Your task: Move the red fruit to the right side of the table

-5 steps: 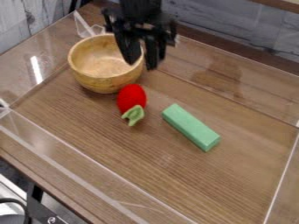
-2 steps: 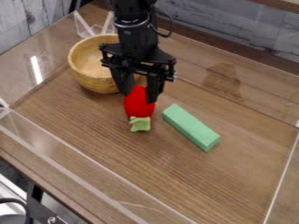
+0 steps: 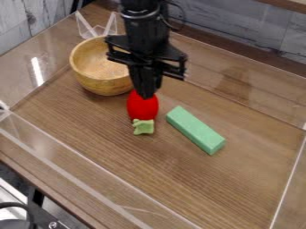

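Gripping small red strawberry-like fruit (image 3: 142, 106) at table (image 3: 131, 183) centre: black gripper (image 3: 146, 89), jaws closed. Open tabletop right and front, bounded by clear acrylic walls (image 3: 285, 192). Counted: one round wooden bowl (image 3: 98, 65), one green rectangular block (image 3: 195, 130).

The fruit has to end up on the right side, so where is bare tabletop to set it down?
Bare table lies right of the green block, up to the clear right wall, and along the near wall. It is crowded at left-centre: the wooden bowl, red fruit and gripper sit close together.
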Robot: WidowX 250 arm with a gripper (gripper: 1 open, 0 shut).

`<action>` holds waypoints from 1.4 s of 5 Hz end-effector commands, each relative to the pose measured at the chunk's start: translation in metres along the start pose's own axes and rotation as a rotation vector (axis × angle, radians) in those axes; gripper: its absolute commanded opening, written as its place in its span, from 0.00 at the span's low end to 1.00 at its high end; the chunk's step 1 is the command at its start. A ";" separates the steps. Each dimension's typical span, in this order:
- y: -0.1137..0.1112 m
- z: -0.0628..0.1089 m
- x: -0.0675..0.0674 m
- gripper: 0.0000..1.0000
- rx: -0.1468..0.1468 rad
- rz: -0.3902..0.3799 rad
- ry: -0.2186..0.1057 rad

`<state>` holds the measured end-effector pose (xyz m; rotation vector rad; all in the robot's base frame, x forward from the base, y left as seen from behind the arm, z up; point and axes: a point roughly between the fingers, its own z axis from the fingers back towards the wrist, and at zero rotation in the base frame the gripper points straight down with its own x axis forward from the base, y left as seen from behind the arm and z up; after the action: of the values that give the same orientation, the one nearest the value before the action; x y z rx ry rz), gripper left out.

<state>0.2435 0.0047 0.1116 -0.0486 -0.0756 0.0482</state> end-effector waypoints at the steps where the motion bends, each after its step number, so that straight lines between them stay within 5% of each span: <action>1: -0.017 0.020 0.006 0.00 0.012 0.008 -0.070; 2: -0.049 0.015 0.004 0.00 0.023 0.006 -0.082; 4: -0.110 -0.003 -0.002 0.00 0.013 -0.096 -0.058; 6: -0.115 -0.029 -0.019 0.00 0.008 -0.194 -0.036; 7: -0.109 -0.030 -0.015 0.00 0.017 -0.185 -0.014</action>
<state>0.2282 -0.1036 0.0761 -0.0091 -0.0524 -0.1385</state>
